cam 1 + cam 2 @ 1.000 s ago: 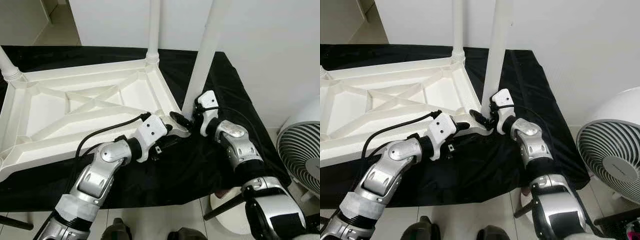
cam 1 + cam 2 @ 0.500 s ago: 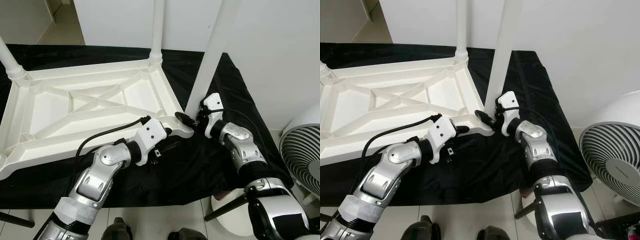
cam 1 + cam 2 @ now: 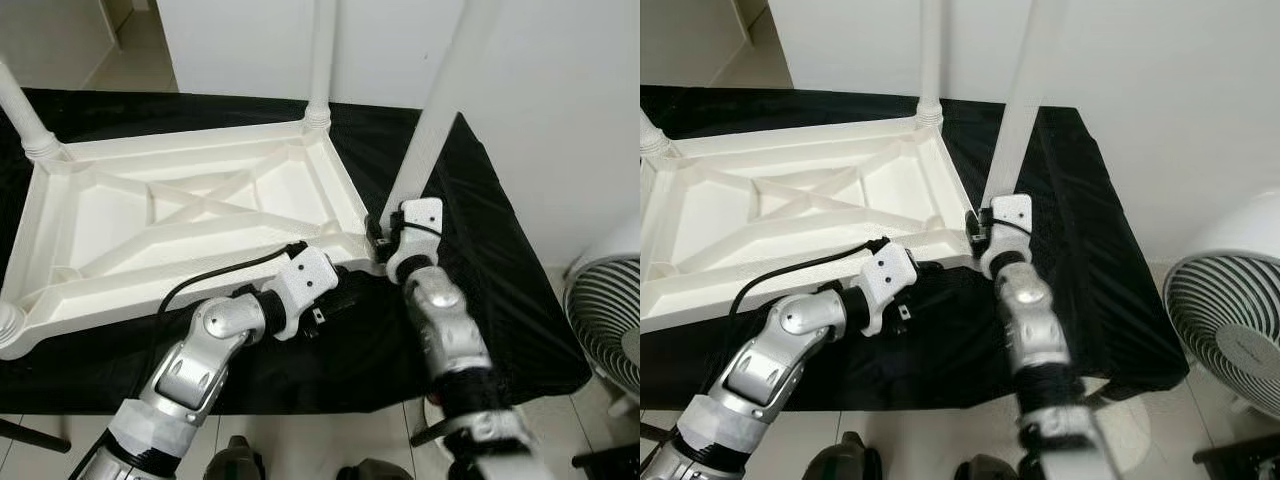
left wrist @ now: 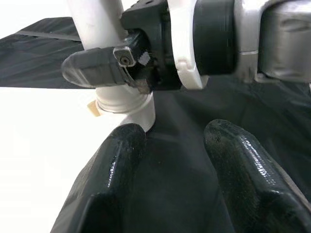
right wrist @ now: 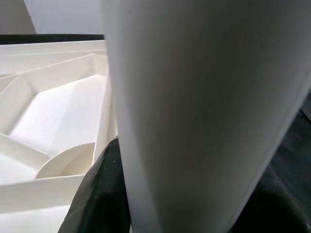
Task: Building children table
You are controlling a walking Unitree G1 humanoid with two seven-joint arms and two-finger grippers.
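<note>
The upturned white tabletop (image 3: 190,220) lies on black cloth (image 3: 480,260), the right gripper (image 3: 383,238) clamping a table leg (image 3: 430,130) at its four o'clock corner, the left gripper (image 4: 170,160) open beside it.

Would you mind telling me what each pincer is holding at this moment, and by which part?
The right pincer grips the white table leg at its lower end, just above the corner socket. The left pincer is open and holds nothing.

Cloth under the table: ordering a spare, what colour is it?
Plain black cloth, clearest in the left eye view.
</note>
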